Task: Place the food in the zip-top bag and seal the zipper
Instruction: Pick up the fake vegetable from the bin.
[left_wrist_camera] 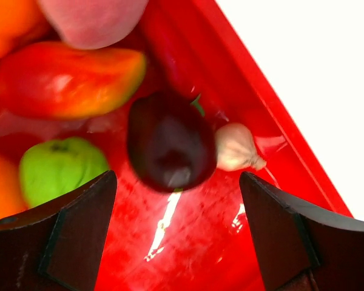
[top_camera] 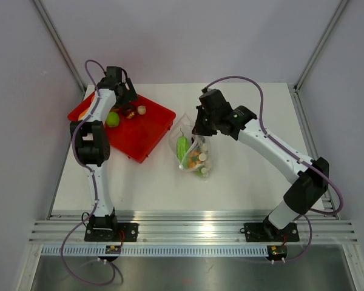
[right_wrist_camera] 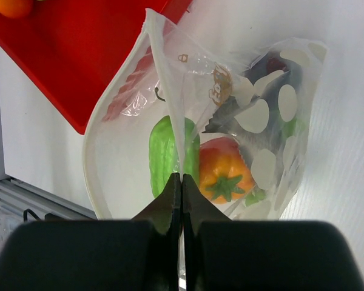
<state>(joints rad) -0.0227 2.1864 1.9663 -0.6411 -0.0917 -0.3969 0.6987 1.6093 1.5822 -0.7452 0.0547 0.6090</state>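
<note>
In the left wrist view a pink piece runs off the top edge and an orange piece off the left — in the right wrist view, inside the zip-top bag, whitish marks half hide a dark item.

Left gripper over the red tray; right gripper at the zip-top bag mouth

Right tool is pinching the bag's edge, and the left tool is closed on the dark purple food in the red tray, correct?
No. The left tool is open over the dark purple food in the red tray, as the left wrist view shows. The right tool does pinch the edge of the zip-top bag.
</note>
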